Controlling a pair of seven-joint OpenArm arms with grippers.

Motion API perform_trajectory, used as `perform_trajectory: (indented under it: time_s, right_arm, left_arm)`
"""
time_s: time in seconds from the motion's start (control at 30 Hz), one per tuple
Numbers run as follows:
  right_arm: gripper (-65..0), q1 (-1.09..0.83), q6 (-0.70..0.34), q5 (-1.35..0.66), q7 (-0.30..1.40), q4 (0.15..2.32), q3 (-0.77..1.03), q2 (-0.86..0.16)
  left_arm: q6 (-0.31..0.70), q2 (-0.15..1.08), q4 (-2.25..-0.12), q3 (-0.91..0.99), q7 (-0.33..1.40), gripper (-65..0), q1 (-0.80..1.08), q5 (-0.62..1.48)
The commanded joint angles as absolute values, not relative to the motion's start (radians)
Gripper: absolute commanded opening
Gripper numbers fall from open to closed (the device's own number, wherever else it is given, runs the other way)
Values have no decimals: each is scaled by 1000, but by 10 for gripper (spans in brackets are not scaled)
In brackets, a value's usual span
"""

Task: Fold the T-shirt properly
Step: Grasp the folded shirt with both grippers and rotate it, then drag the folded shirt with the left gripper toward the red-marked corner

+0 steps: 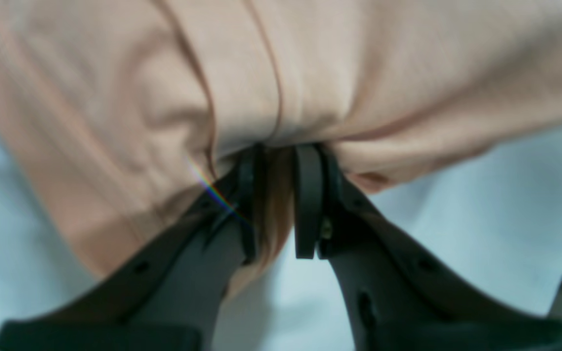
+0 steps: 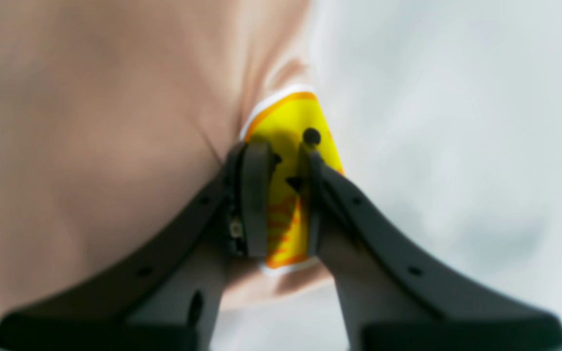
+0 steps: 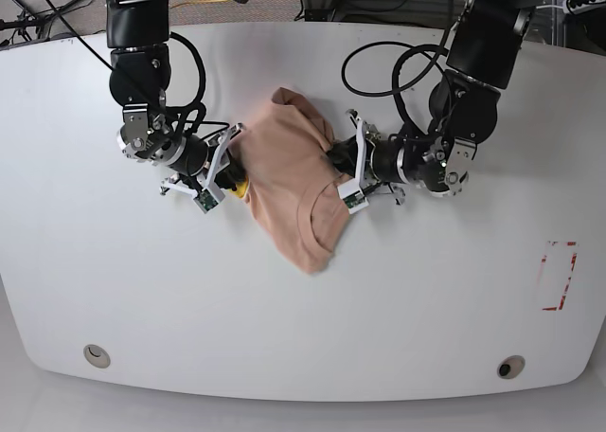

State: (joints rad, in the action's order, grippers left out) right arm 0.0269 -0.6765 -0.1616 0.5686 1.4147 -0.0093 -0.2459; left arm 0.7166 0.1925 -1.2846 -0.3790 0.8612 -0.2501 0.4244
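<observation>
The peach-pink T-shirt [image 3: 289, 176] is held up between my two grippers above the middle of the white table, its collar toward the front. My left gripper [image 1: 278, 195] is shut on a pinched fold of the T-shirt [image 1: 281, 73] at its right edge; in the base view the left gripper [image 3: 343, 171] sits on the right side of the cloth. My right gripper [image 2: 283, 195] is shut on the yellow patch [image 2: 288, 122] of the T-shirt [image 2: 90, 146]. From the base view the right gripper [image 3: 227, 174] holds the left edge, where a bit of yellow shows.
The white table [image 3: 426, 299] stretches around the shirt on all sides. A red-marked rectangle [image 3: 559, 276] lies at the right. Two round holes [image 3: 95, 354] sit near the front edge. Black cables [image 3: 379, 63] loop behind the arms.
</observation>
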Motion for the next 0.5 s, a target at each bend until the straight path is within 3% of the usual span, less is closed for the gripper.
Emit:
perform_trajectory:
  time_s: [0.0, 0.33, 0.47]
  right_arm:
    - [-555, 1, -680, -140, 599, 1466, -8, -245]
    - [-555, -124, -677, -134, 680, 1626, -8, -145]
    - [-555, -137, -608, -134, 739, 1699, -12, -85]
  left_arm:
    - [698, 231, -1233, -389, 914, -557, -302, 351]
    - [698, 321, -1218, -555, 912, -557, -483, 352]
    - [698, 321, -1218, -555, 912, -557, -527, 352]
